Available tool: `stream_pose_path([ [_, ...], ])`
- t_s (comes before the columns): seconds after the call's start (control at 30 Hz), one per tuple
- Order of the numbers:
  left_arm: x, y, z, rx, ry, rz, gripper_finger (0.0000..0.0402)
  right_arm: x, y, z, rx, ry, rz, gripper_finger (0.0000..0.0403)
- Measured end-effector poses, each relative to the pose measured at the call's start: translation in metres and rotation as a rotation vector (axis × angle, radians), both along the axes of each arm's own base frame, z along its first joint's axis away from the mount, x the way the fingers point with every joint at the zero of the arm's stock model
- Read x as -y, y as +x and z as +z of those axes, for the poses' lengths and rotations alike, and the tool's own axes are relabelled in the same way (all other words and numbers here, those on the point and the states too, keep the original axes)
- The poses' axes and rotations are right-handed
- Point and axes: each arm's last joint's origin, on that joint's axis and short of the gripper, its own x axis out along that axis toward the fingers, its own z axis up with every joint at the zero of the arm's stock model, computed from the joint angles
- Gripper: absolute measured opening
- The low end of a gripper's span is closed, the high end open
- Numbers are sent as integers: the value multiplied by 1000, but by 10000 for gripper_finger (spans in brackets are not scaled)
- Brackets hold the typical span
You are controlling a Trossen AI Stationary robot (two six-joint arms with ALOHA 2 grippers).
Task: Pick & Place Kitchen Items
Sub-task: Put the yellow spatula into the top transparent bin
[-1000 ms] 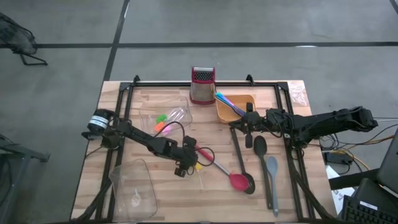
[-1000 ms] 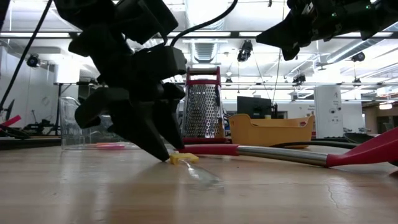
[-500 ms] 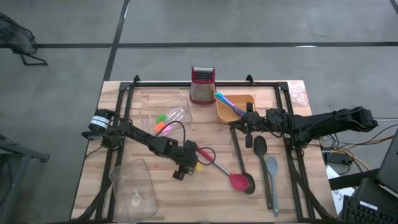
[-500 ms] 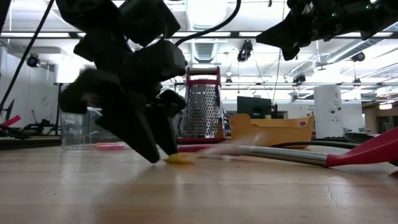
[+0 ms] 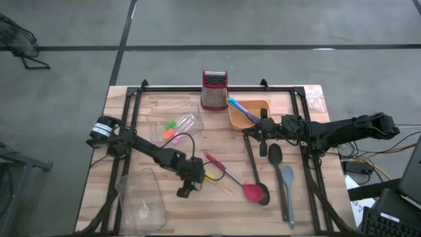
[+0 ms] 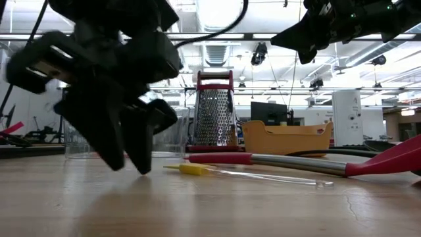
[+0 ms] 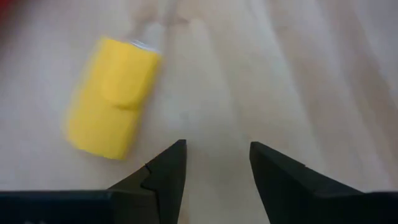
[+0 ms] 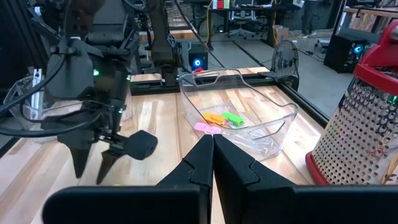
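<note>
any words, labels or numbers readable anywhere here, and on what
None can be read.
Box grater: no lettering visible.
Orange tray: plain.
Yellow piece: no print visible.
Far room screens and equipment in the right wrist view: too small and blurred to read.

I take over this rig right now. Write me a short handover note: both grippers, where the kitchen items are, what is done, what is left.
Left gripper: open, empty, low over the table beside the yellow piece, not touching it.
Right gripper: shut, empty, waiting near the orange tray.
Done: orange, green and pink pieces lie in the clear tub; coloured sticks are in the orange tray.
Left: yellow piece, red spatula, black spoon, grey spoon all lie on the table. A second clear tub sits near the left front corner.
</note>
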Motion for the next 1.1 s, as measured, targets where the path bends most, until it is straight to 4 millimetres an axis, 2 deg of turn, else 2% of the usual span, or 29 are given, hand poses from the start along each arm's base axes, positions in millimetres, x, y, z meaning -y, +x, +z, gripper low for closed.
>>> stream_pose_path([
  [0.1, 1, -1, 8, 42, 13, -33, 183, 0, 0, 0, 0, 0, 0, 8],
  [0.2, -1, 3, 19, 142, 97, -31, 181, 0, 0, 0, 0, 0, 0, 8],
  [0.3, -6, 6, 18, 178, 212, 11, 181, 0, 0, 0, 0, 0, 0, 8],
  [0.4, -13, 9, 17, 193, 245, 7, 181, 0, 0, 0, 0, 0, 0, 8],
  [0.6, -37, 15, 16, 182, 226, 50, 181, 0, 0, 0, 0, 0, 0, 8],
  [0.77, -47, 15, 14, 169, 189, 39, 181, 0, 0, 0, -1, 0, 0, 8],
  [0.9, -46, 13, 10, 161, 124, 6, 181, 0, 0, 0, -1, 0, 0, 8],
  [1.1, -46, 8, 2, 202, 134, 8, 181, 0, 0, 0, -1, 0, 0, 8],
])
